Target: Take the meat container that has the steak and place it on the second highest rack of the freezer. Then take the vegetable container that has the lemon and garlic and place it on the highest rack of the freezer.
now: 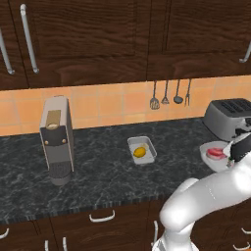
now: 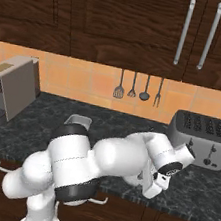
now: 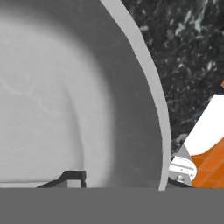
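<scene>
My gripper (image 3: pixel 120 179) straddles the meat container's (image 3: pixel 148 109) rim; whether it grips, I cannot tell. The steak (image 1: pixel 214 153) lies half-hidden at the counter's (image 1: pixel 98 166) right edge, lemon (image 1: pixel 140 152) mid-counter beyond.

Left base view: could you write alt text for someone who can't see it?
A white robot arm reaches to a round container holding a steak, on a dark counter by a toaster. Mid-counter, a tray holds a lemon; a coffee machine stands left.
</scene>
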Controlling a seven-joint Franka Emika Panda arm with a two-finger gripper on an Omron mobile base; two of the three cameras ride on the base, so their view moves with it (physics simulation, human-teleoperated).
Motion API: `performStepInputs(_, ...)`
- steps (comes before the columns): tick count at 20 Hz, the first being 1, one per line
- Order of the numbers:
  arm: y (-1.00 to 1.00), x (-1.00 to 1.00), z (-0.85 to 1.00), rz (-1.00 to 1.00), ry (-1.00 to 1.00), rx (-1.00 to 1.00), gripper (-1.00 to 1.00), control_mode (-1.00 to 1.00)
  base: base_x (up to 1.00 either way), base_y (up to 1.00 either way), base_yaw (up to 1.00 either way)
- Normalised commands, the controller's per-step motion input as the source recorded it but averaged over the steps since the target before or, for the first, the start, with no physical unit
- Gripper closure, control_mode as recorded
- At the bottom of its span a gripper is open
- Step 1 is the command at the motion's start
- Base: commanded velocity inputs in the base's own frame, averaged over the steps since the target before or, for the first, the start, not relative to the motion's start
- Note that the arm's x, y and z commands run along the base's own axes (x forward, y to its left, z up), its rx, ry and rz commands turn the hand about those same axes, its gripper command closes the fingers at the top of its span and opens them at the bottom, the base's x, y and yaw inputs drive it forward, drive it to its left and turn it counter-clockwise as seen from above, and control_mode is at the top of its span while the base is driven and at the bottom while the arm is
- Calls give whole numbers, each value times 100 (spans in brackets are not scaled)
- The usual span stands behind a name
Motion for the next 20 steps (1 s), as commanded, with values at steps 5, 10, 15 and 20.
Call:
performStepInputs(5, 26, -7, 5, 0, 0, 0, 100, -100, 0, 0, 0)
performStepInputs(10, 56, -36, 56, 0, -1, 0, 100, -100, 0, 0, 0)
performStepInputs(15, 76, -39, 74, 1, -10, 0, 100, -100, 0, 0, 0)
performStepInputs(20, 56, -50, 61, -1, -45, 0, 100, -100, 0, 0, 0)
